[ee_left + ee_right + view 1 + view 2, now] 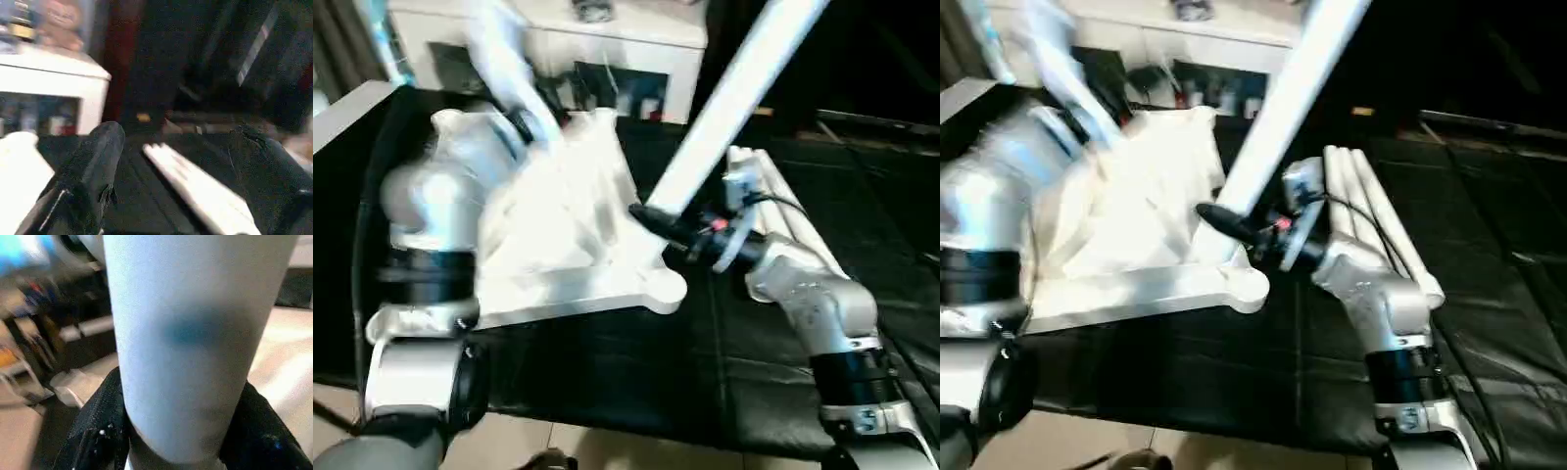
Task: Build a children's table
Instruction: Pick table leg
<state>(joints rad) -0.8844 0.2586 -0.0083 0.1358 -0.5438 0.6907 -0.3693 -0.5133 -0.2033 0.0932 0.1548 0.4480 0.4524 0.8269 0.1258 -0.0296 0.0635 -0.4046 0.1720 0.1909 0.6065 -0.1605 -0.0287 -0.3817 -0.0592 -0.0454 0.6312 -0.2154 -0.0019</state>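
Note:
The white table top (578, 259) lies underside up on the black mat. My right gripper (671, 227) is shut on the lower end of a long white leg (729, 93), which slants up and to the right above the top's near right corner socket (661, 291). In the right wrist view that leg (195, 333) sits between my black fingers (93, 435). The blurred white bar at the top's far left corner is part of my left arm. My left gripper (521, 125) is beside it, and its fingers (93, 166) stand open with nothing between them.
More white legs (783, 211) lie side by side on the mat to the right of the table top, also seen past my left gripper (195, 186). A white cabinet (607, 49) with glass doors stands behind. Tiled floor (568, 441) shows at the near edge.

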